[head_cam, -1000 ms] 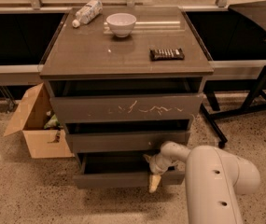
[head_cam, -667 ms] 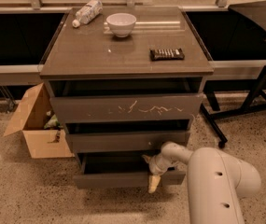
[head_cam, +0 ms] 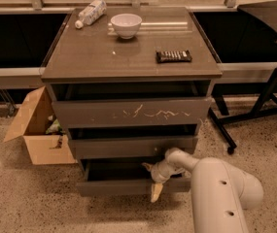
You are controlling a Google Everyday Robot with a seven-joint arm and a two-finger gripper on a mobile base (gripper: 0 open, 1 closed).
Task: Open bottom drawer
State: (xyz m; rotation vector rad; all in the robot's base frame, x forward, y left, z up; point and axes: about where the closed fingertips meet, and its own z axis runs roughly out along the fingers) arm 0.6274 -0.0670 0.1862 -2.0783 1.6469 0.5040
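Observation:
The bottom drawer (head_cam: 123, 186) is the lowest of three in a dark grey-brown cabinet (head_cam: 128, 62). Its plain flat front stands pulled out a little, and a shallow dark box shows behind it. My gripper (head_cam: 152, 178) sits at the drawer's top edge, right of the middle. One pale finger (head_cam: 156, 192) hangs down over the front; another points left over the dark opening. My white arm (head_cam: 216, 188) reaches in from the lower right.
The middle drawer (head_cam: 133, 147) and the scratched top drawer (head_cam: 130, 112) also stand slightly out. A white bowl (head_cam: 126, 24), a plastic bottle (head_cam: 90, 12) and a dark bar (head_cam: 174, 56) lie on top. An open cardboard box (head_cam: 33, 130) stands on the floor left. A black stand (head_cam: 269, 89) is at right.

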